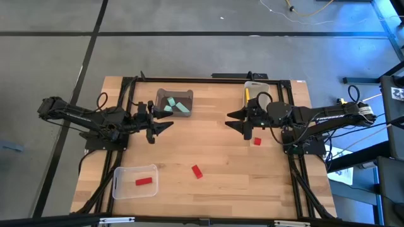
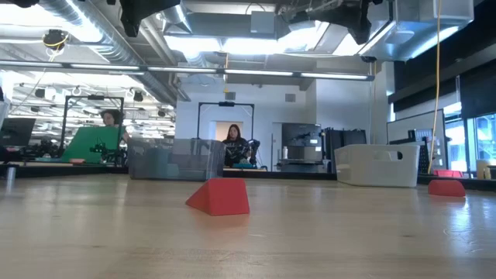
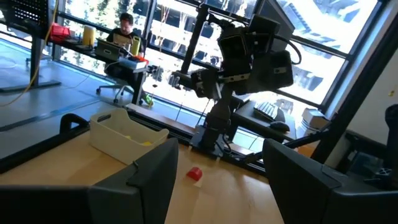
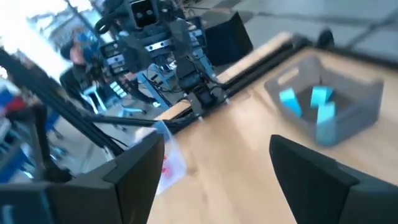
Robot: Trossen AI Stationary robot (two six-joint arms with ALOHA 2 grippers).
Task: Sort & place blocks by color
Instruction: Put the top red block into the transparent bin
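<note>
High view looked straight down on the wooden counter (image 1: 208,157) and showed sorting well under way but unfinished. Held the left gripper (image 1: 165,125) above the counter just beside the dark bin (image 1: 165,96), fingers spread wide, nothing between them. Held the right gripper (image 1: 233,120) likewise wide open and empty, above the counter near the white bin (image 1: 248,85) at the far right. Carried three mint green blocks (image 1: 177,106) in the dark bin, something yellow (image 1: 247,95) in the white bin, and one red block (image 1: 144,181) in the clear bin (image 1: 118,188) at the near left corner. Left two red blocks loose on the bare wood: one (image 1: 197,171) near the counter's middle, toward the near edge, well apart from both arms; the other (image 1: 257,141) close below the right gripper. Seemed to stand between placements, with no block in hand. Called next, by this reading, for a descent onto a loose red block, probably the one by the right gripper, with fingers straddling its narrow sides, then a carry across to the clear bin. Appeared small, flat, rectangular and bright red, lying flat, far smaller than any bin; looked wedge-like from the low view (image 2: 219,197).
</note>
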